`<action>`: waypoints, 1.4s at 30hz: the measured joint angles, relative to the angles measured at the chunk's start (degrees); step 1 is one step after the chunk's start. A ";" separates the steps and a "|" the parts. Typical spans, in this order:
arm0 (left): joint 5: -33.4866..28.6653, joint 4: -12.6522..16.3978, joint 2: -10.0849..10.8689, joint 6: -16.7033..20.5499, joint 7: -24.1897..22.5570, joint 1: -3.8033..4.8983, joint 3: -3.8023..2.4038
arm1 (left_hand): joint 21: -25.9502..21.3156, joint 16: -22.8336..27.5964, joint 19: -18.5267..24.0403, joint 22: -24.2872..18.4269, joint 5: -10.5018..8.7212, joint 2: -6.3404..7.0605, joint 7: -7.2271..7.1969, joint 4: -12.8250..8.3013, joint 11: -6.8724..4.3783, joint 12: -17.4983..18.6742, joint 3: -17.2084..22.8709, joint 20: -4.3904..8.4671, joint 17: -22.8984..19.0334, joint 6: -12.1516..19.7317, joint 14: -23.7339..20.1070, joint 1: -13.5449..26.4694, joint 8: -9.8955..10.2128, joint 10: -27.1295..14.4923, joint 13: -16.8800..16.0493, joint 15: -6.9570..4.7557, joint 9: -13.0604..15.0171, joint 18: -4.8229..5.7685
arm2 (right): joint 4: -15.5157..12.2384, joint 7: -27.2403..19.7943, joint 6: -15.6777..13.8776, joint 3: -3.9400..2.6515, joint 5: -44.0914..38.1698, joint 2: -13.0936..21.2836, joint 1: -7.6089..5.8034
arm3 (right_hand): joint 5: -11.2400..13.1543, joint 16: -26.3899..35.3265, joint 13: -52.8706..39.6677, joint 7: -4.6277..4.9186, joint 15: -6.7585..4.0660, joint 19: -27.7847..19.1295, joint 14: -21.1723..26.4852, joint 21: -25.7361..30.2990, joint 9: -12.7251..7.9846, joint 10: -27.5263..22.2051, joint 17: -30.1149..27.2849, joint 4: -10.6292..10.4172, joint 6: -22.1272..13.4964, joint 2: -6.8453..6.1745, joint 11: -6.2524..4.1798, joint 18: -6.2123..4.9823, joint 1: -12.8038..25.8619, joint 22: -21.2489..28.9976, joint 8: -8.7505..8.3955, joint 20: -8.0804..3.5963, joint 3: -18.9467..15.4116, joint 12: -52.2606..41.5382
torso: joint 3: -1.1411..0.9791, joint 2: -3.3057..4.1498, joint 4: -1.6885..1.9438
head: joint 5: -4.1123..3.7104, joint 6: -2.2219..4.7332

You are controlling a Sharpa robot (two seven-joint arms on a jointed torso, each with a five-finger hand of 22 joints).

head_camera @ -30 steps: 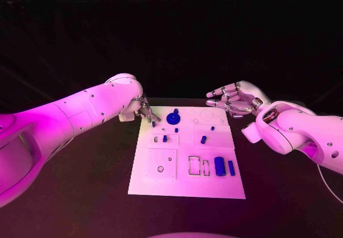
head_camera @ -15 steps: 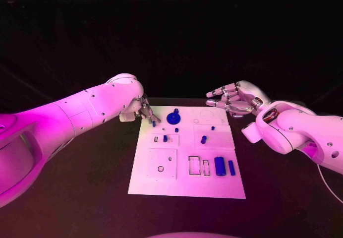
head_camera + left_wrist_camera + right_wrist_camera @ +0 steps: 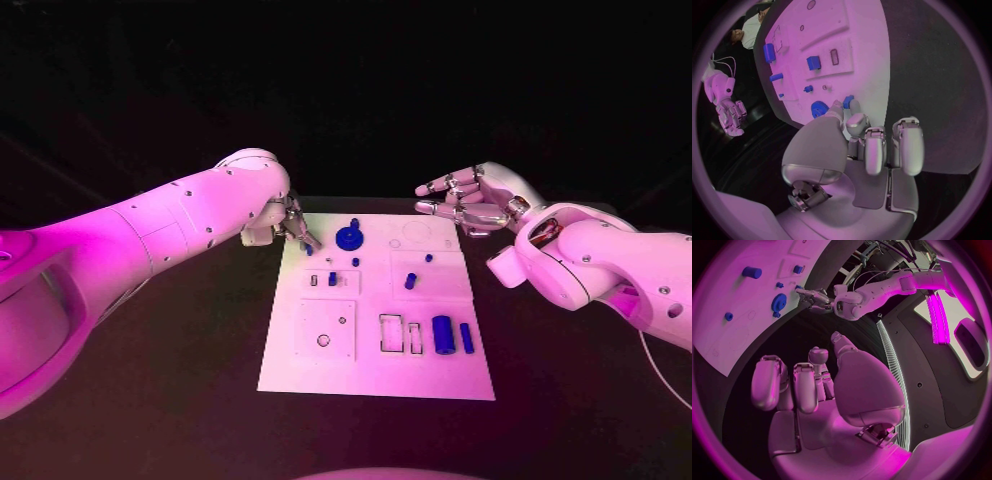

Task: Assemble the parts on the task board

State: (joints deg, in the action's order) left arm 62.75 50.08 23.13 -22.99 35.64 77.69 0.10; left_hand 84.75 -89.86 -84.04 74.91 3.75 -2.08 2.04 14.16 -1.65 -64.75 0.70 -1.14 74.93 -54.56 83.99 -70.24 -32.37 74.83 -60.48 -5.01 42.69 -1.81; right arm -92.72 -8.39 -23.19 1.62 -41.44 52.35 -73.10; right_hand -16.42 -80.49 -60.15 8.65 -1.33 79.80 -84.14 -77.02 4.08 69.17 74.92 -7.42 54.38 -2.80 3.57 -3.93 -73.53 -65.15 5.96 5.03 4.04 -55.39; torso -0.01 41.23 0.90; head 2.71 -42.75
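The white task board [image 3: 378, 360] lies in the middle of the table. A blue gear [image 3: 349, 238] stands near its far edge, and several small blue parts, among them a block [image 3: 443, 335], sit further down. My left hand [image 3: 286, 222] hovers at the board's far left corner and has a small blue part [image 3: 306, 247] between thumb and fingertip, not yet gripped. The left wrist view shows that part [image 3: 848, 102] at the fingertips next to the gear [image 3: 819, 107]. My right hand [image 3: 469, 200] hangs above the board's far right corner, fingers spread and holding nothing.
Black table [image 3: 173, 380] surrounds the board on all sides. Recessed slots [image 3: 391, 333] lie in the board's near half beside the blue block. In the right wrist view my left hand [image 3: 814, 295] reaches over the board [image 3: 729, 340].
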 measured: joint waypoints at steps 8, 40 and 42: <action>-0.23 -0.33 -0.31 0.00 -0.05 -0.03 0.02 | 0.00 0.00 0.00 0.00 -0.34 -0.65 0.00 -1.56 -0.21 0.00 1.90 0.00 0.00 0.00 0.00 -2.46 0.00 -0.21 0.19 0.00 -0.19 0.01 | -0.01 0.00 0.00 0.00 0.00 -0.01 0.00 | 0.00 0.00 0.00 0.00 0.00 0.00 0.00 0.00 0.00 0.00 -0.01 0.00 0.00 0.00 0.00 0.00 0.00 0.00 0.00 0.00 0.00 0.00 | 0.00 -0.01 0.00 | -0.02 -0.14; -5.56 12.07 8.60 3.65 -4.42 -0.10 0.26 | -0.67 0.00 0.00 0.00 5.71 10.94 0.29 -3.07 -0.30 1.17 31.23 0.00 -0.02 0.74 0.00 -0.82 -0.24 0.93 1.21 -0.20 0.36 0.01 | -0.22 -0.03 0.01 0.00 0.00 0.44 0.01 | 0.00 0.00 -0.07 0.18 0.00 0.00 0.00 0.00 0.00 0.00 0.03 0.00 -0.18 0.31 0.00 -0.01 -0.31 0.00 0.00 0.00 0.00 0.00 | -0.08 -0.36 0.28 | 0.34 -0.29; -5.97 14.24 10.01 4.61 -5.01 -0.10 0.27 | -0.67 0.00 0.00 0.00 5.72 11.23 0.31 -3.45 -0.31 1.17 31.60 0.00 -0.02 0.68 0.00 -0.53 -0.38 0.94 1.13 -0.20 0.36 0.00 | -0.26 -0.03 0.01 0.01 0.00 0.50 0.01 | 0.00 0.00 -0.06 0.18 0.00 0.00 0.00 0.00 0.00 0.00 0.03 0.02 -0.18 0.31 0.00 0.00 -0.31 0.00 0.00 0.00 -0.01 0.00 | -0.08 -0.47 0.37 | 0.41 -0.33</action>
State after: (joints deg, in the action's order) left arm 56.78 64.31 33.15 -18.38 30.63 77.59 0.37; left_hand 84.08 -89.86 -84.04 74.90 9.47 9.15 2.34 10.71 -1.96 -63.58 32.30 -1.14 74.91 -53.88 83.98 -70.77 -32.74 75.77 -59.36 -5.21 43.06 -1.80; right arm -92.97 -8.42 -23.18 1.63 -41.44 52.85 -73.10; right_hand -16.42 -80.49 -60.21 8.82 -1.33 79.80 -84.13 -77.02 4.08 69.17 74.95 -7.40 54.20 -2.49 3.57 -3.93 -73.83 -65.15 5.96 5.03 4.02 -55.39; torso -0.09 40.76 1.26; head 3.12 -43.08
